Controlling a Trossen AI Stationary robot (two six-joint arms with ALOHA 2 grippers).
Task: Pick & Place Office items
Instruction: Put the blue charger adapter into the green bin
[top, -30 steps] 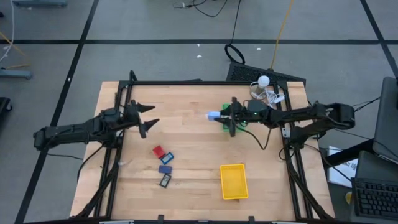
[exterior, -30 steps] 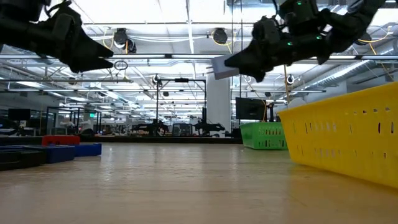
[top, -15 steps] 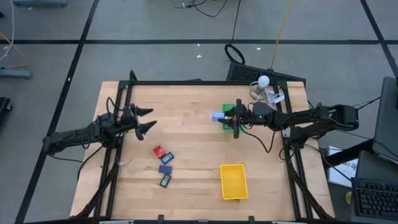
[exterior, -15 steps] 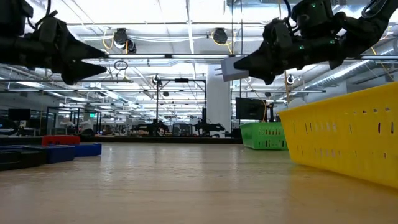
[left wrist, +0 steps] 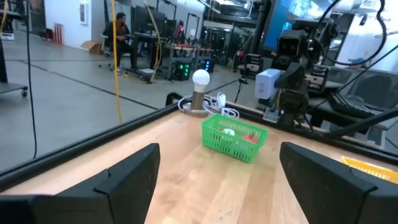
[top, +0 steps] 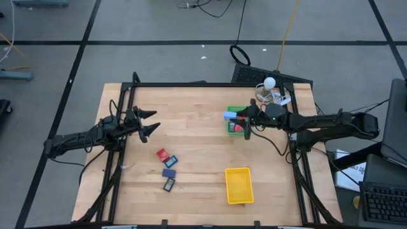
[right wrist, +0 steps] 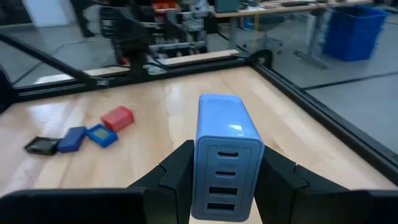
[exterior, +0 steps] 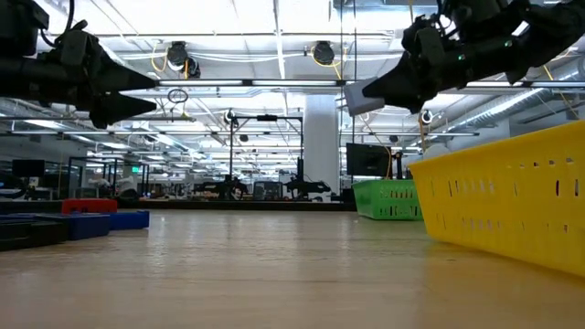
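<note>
We see the right gripper (top: pixel 245 120) held in the air above the green tray (top: pixel 234 127), which sits toward the far right part of the table (top: pixel 197 159), and its fingers (right wrist: pixel 283 171) are clamped on a light blue charger block (right wrist: pixel 225 152) that juts out past the fingertips; from above, that block (top: pixel 229 115) shows over the tray's left edge. In the low view the same block (exterior: pixel 358 96) hangs well above the tabletop, clear of the green tray (exterior: pixel 388 199) behind it. Inside the tray, the left wrist view shows us a red piece (left wrist: pixel 251 137) and a whitish piece (left wrist: pixel 229 131) lying on its floor. The left gripper (top: pixel 151 121) hovers over the left side of the table, its two fingers (left wrist: pixel 127 177) spread wide apart and holding nothing. In the left part of the table's front half, four small items lie close together: a red piece (top: pixel 161 154), a light blue piece (top: pixel 171 161) just beside it, a dark navy rectangle (top: pixel 168 172) and a dark framed piece (top: pixel 168 184) nearest the front edge. The yellow tray (top: pixel 238 185) stands near the front edge, right of those pieces and well apart from the green one. A light bulb on a stand (top: pixel 269 83) sits at the far right corner.
</note>
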